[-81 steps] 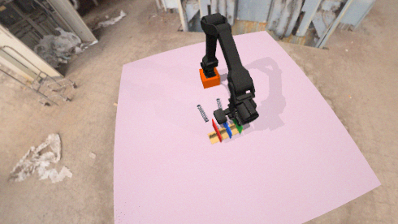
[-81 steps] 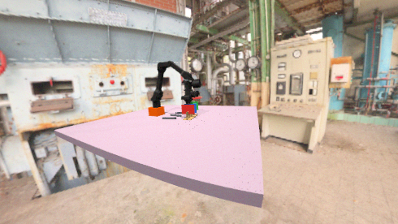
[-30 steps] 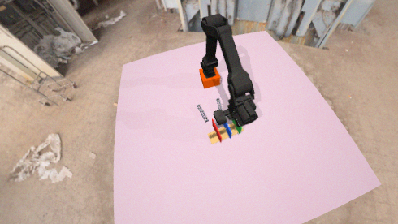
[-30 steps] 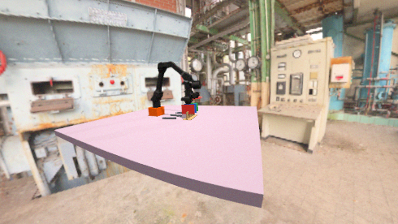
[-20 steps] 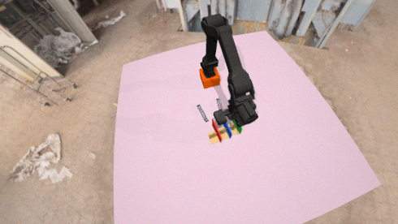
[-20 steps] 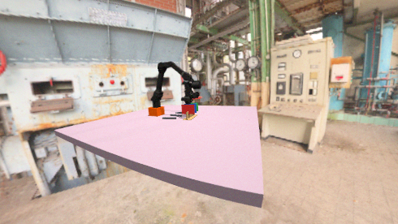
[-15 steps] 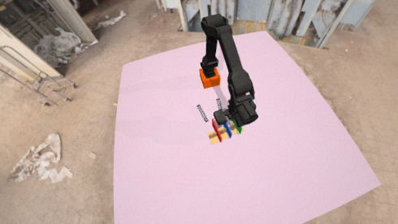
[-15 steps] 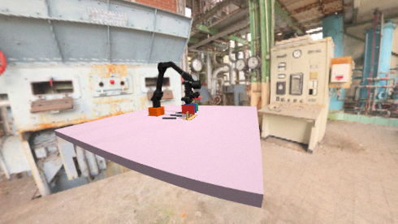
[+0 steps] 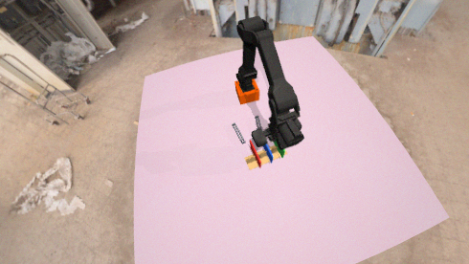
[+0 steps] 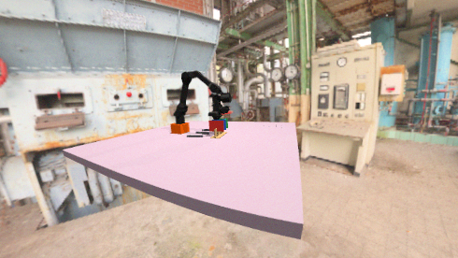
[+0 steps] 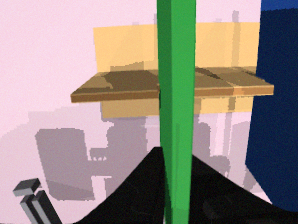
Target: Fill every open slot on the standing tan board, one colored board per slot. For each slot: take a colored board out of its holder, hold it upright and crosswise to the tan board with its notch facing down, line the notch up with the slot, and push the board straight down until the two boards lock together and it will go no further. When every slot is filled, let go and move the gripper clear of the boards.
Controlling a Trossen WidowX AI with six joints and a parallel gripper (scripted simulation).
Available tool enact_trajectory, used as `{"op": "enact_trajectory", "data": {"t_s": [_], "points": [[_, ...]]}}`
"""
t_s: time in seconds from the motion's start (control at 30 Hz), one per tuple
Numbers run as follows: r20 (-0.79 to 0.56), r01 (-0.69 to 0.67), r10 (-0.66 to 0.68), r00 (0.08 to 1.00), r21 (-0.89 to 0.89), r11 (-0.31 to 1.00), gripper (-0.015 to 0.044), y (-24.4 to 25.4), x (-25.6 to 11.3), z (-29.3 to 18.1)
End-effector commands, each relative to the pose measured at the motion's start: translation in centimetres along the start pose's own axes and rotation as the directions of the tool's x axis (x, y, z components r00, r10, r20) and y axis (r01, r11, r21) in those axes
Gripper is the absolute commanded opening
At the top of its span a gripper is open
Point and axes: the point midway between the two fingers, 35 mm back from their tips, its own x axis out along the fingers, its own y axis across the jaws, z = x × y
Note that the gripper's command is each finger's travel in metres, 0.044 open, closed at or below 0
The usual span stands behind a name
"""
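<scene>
Green board [image 9: 281, 152] [image 10: 227, 123] [image 11: 178, 100], clamped upright in nearly shut hand [image 11: 166, 155].

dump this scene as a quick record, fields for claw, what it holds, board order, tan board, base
claw: shut on the green board, pointing down
held: green board, upright, crosswise to the tan board
order in top view, left to right: red board, blue board, green board
tan board: standing
arm base: orange
</scene>
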Motion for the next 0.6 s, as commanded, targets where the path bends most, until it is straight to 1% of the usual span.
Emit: {"op": "enact_trajectory", "data": {"t_s": [0.0,0.57], "points": [[0.002,0.0,0.0,1.0,0.006,1.0,0.0,-0.03,0.01,0.08],[0.002,0.0,0.0,1.0,-0.023,1.0,0.0,0.03,-0.12,0.12]]}}
